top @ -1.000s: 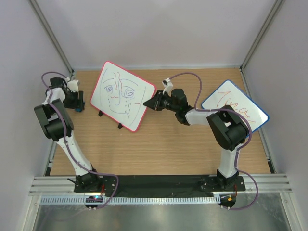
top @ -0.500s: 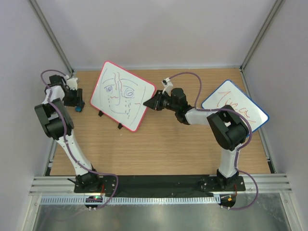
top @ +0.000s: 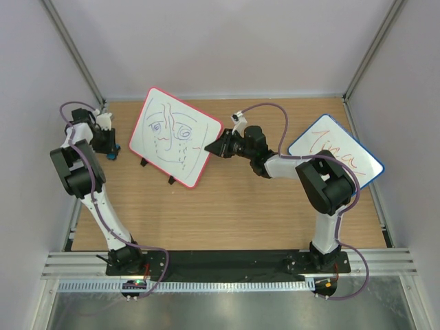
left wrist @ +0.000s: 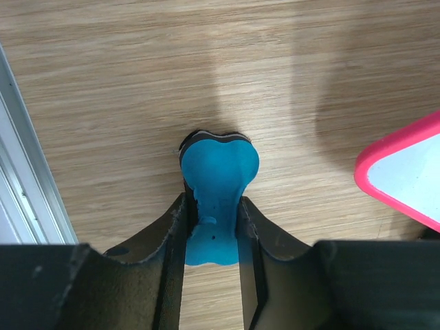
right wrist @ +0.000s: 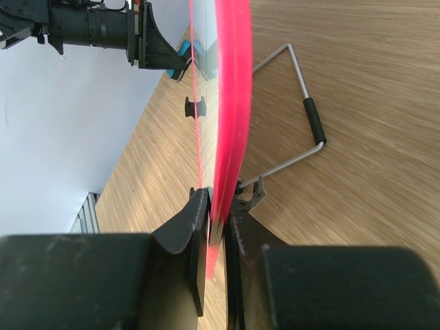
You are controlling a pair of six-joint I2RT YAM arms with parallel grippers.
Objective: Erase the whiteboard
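The whiteboard (top: 175, 146) stands tilted on its wire stand (right wrist: 306, 103) at the back of the bench (top: 240, 206), between the two arms, its purple and red face scribble unwiped. The right claw (right wrist: 215, 206) is clenched on the board's red-pink frame at the right edge, which should brace it against pushing. At the bench's left side, just left of the board, the left claw (left wrist: 213, 201) is grasping the blue eraser (left wrist: 218, 165), its fingers pressed against the narrow waist of the handle. The step in hand looks like picking up the eraser. To do it well, make the grip firm and square on that waist before lifting, and keep the dark pad underneath facing away from the claw. Lift straight off the bench, then carry it across to meet the board flat-on, while the right claw holds firm against tipping.
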